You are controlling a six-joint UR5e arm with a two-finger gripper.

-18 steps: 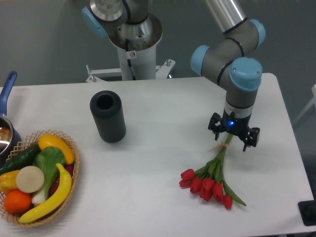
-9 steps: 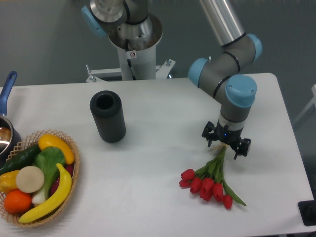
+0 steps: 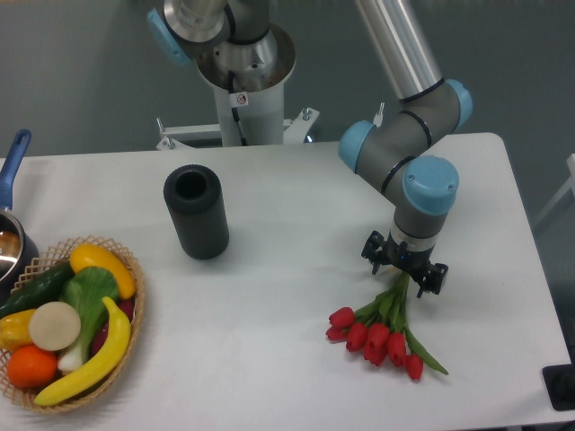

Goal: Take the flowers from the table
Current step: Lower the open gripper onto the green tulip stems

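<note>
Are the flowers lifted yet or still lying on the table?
Still lying: the flowers rest flat on the table, gripper over the stems.

Behind the far edge of the surface (image 3: 296, 193) the wall (image 3: 81, 72) is a flat, dull grey-blue with no window or marking on it, and the same grey shade shows past the right edge. The surface itself is white and smooth, with rounded far corners, and it fills most of the view. The light is even and soft, leaving only faint shadows on the white top. A white bracket (image 3: 193, 133) with bolts sits just beyond the far edge, near the middle. At the near right corner a small dark block (image 3: 561, 388) juts in, too cropped to identify.
</note>
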